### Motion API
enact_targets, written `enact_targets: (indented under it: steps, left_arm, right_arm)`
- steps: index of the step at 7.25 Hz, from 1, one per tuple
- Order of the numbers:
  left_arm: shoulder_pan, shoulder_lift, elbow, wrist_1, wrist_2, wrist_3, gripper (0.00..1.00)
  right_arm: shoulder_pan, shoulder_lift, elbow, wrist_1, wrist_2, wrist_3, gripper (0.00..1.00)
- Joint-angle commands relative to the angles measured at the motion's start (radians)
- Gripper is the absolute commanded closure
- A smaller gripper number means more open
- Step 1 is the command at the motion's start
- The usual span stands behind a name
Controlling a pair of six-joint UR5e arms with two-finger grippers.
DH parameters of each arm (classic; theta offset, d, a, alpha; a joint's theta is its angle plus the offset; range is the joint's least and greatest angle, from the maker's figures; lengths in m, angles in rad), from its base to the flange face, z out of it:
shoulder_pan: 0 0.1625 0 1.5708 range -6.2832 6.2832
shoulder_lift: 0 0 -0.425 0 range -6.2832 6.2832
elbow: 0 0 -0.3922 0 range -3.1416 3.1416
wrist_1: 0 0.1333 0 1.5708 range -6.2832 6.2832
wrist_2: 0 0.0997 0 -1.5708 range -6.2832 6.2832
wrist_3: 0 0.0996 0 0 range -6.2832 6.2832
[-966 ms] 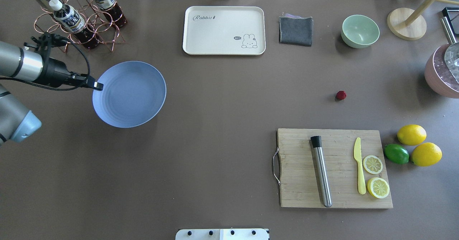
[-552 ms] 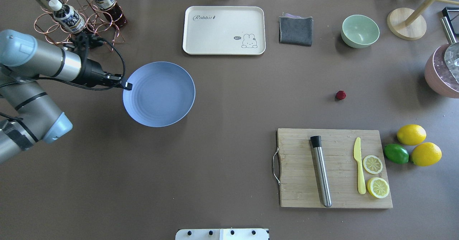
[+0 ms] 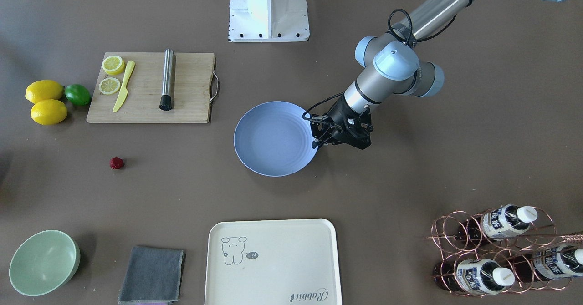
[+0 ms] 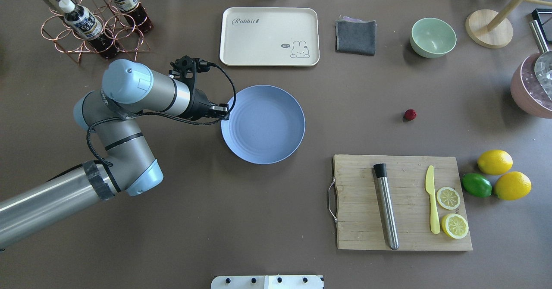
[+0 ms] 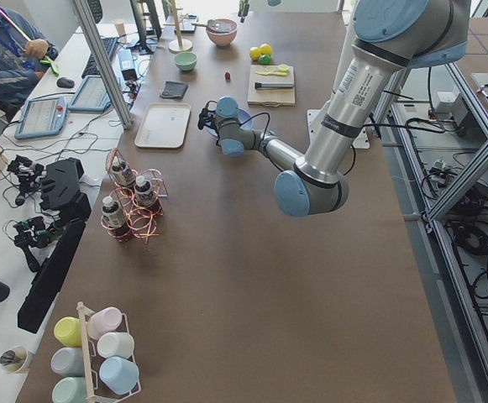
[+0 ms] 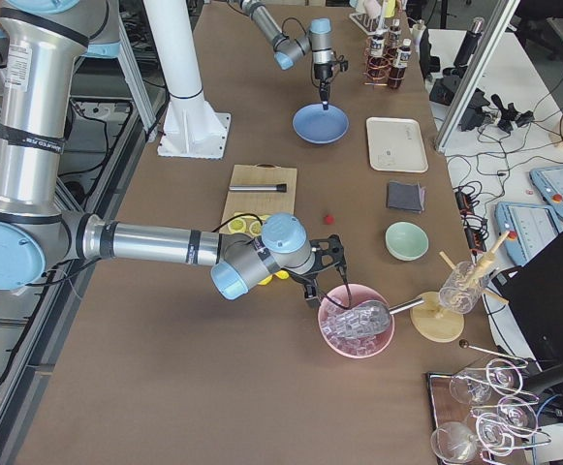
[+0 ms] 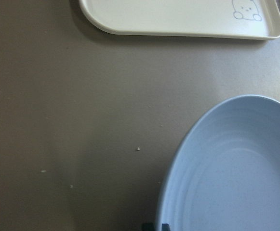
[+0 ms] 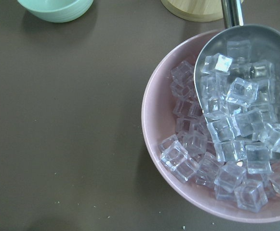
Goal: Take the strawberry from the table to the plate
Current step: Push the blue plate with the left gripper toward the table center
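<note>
The strawberry (image 4: 410, 114) is a small dark-red berry lying alone on the table (image 4: 258, 220), right of centre and above the cutting board. The light-blue plate (image 4: 267, 129) sits mid-table, well left of the berry. My left gripper (image 4: 224, 109) is shut on the plate's left rim; in the left wrist view its fingertips (image 7: 156, 226) pinch the edge of the plate (image 7: 236, 183). From the front, the gripper (image 3: 315, 142) sits on the plate's (image 3: 273, 141) right edge. My right gripper (image 6: 328, 286) hovers far right over a bowl of ice; it is open.
A cutting board (image 4: 358, 194) with a metal rod, yellow knife and lemon slices lies below the berry, two lemons and a lime (image 4: 476, 185) beside it. At the back stand a cream tray (image 4: 267, 36), grey cloth (image 4: 355, 36), mint bowl (image 4: 432, 37) and bottle rack (image 4: 86, 21).
My left arm has swept right across the table, and the plate in its grip has slid with it toward the centre. The strawberry has not moved.
</note>
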Motion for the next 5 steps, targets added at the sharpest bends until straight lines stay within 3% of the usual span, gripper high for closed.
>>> enact_targets:
  steps: [1,2,4,5]
  left_arm:
    - [0.016,-0.008,0.019,0.002,0.028,0.005,0.69]
    - [0.015,-0.005,0.021,-0.003,0.030,0.008,0.03]
    - [-0.029,0.027,-0.002,-0.003,0.032,0.011,0.02]
    - [-0.086,0.103,-0.046,-0.003,-0.017,0.020,0.02]
  right_arm:
    - [-0.003,0.001,-0.001,-0.001,0.000,0.003,0.00]
    - [-0.004,0.001,-0.001,-0.001,0.000,0.005,0.00]
    - [-0.007,0.004,0.000,0.001,-0.003,0.002,0.00]
    - [-0.014,0.007,0.000,-0.002,-0.020,0.011,0.00]
